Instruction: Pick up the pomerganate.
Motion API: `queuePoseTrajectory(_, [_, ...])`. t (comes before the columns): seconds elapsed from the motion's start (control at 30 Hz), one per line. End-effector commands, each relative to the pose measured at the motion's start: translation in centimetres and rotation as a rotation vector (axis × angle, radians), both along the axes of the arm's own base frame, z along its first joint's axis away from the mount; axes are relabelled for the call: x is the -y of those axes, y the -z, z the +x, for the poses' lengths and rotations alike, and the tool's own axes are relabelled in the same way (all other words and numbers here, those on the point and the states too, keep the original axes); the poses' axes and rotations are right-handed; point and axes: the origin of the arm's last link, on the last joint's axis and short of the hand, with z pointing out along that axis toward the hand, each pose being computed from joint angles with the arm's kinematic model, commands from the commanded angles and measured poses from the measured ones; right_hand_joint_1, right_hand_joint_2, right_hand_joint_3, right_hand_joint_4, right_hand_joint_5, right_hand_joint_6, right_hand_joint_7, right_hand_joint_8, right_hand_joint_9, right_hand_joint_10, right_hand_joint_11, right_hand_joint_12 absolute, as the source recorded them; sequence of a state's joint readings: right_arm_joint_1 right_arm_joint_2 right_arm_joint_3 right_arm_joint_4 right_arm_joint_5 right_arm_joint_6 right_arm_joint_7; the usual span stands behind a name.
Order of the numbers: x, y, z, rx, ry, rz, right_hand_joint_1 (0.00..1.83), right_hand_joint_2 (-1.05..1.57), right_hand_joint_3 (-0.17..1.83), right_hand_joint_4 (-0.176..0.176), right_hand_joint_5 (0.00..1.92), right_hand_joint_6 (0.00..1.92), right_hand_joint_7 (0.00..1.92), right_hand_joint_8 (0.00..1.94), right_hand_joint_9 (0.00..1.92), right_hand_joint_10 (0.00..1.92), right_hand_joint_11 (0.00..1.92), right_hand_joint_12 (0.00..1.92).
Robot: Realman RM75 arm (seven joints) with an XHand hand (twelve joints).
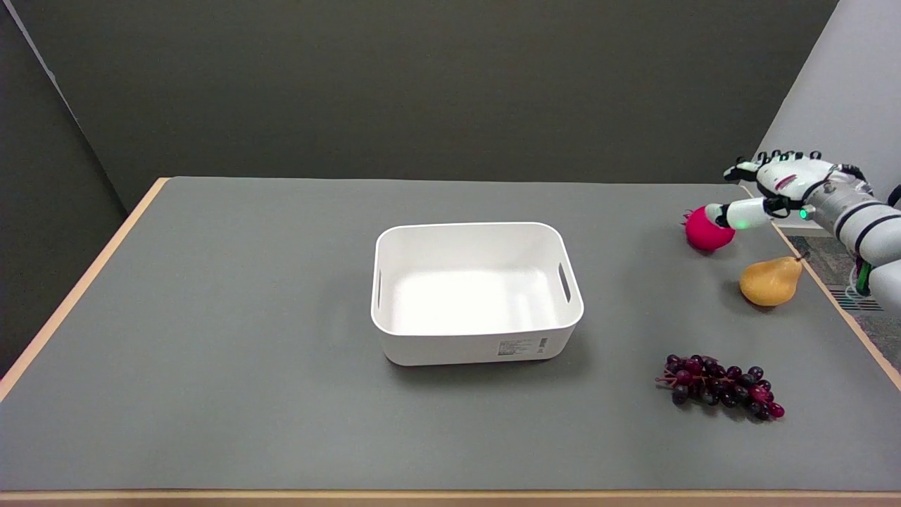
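worktop [211, 366]: grey top, light wood edging, carries everything below
bin [476, 238]: white plastic tub, rounded corners, slot handles on both short sides, small label on near wall, sits mid-worktop; landmark for all places
grapes [719, 386]: dark purple-red bunch, lying flat, right of bin and nearer the camera, well apart from it
robot hand [781, 184]: right one, white and black, comes in from the right edge, far right of bin, over the worktop's far right corner; fingers spread along the top, thumb stretched out left with its tip in front of the pomegranate's right side; not closed round anything
pear [770, 282]: yellow-orange, stem pointing up-right, right of bin, near the worktop's right edge, between grapes and pomegranate
pomegranate [706, 231]: red-pink, round, resting on worktop, right of bin and level with its far wall, just beyond the pear; not lifted
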State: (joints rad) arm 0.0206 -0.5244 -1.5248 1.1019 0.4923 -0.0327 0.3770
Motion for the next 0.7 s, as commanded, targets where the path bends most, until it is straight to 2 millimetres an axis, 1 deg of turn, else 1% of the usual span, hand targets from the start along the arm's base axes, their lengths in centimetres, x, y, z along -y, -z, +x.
queuePoseTrajectory(0.03, [-0.6, 0.7, -2.6, 0.053, 0.075, 0.006, 0.13, 0.58, 0.91, 0.110, 0.17, 0.40, 0.15, 0.26, 0.09, 0.48, 0.05, 1.12])
queuePoseTrajectory(0.53, [-0.8, 1.1, -3.7, 0.070, 0.090, 0.008, 0.13, 0.57, 0.91, 0.111, 0.17, 0.40, 0.15, 0.25, 0.09, 0.48, 0.05, 1.12])
queuePoseTrajectory(0.7, [-0.8, 1.1, -4.0, 0.075, 0.068, 0.011, 0.14, 0.57, 0.91, 0.111, 0.17, 0.40, 0.15, 0.25, 0.09, 0.48, 0.06, 1.12])
